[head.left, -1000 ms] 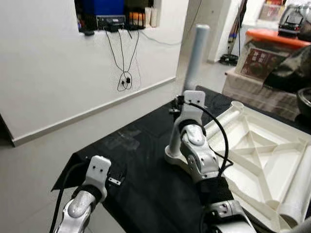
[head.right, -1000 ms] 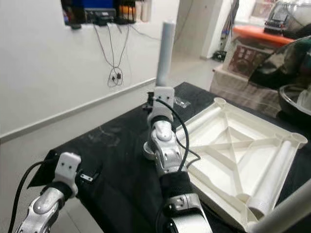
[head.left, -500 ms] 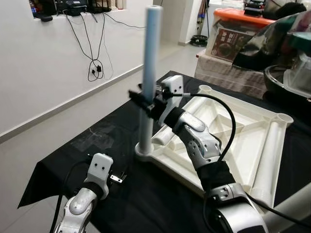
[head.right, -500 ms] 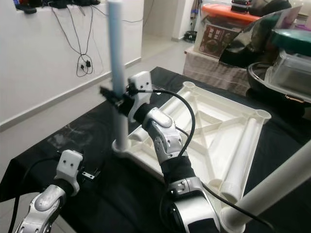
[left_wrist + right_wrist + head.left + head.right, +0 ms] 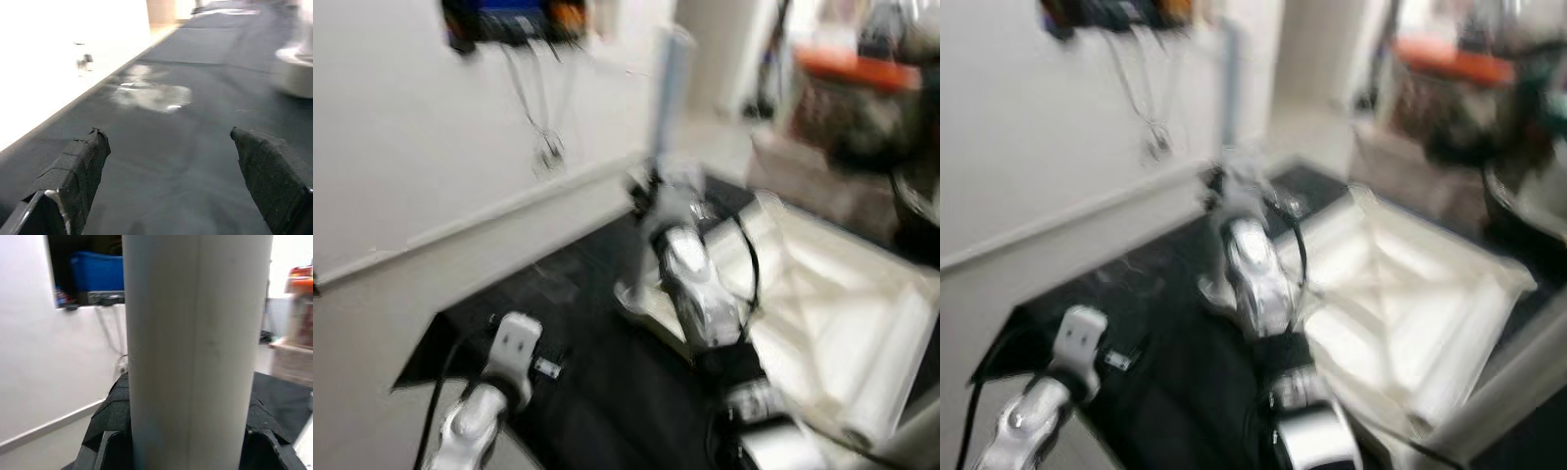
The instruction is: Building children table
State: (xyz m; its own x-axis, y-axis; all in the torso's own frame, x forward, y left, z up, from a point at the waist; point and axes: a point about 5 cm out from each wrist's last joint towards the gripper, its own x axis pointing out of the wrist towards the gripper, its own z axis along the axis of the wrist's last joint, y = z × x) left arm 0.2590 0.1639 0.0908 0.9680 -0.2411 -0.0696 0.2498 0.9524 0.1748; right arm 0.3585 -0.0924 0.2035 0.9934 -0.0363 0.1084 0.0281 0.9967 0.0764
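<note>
The white table leg (image 5: 195, 352), standing upright at the near corner of the upturned white tabletop (image 5: 832, 313) on the black-covered desk (image 5: 195, 88), was clenched by the right pincer (image 5: 651, 191) and judged best kept vertical while seated; the left pincer (image 5: 176, 171) was held released over the desk.

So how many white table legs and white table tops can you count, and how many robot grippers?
White table legs: 4, one upright held in the right gripper, one standing at the tabletop's near right corner, two lying in the tabletop
White upside-down tabletop: 1
Grippers: 2, counting the left gripper, open over the black cloth
Total: 7
The head views are blurred, so small parts could be missed.
</note>
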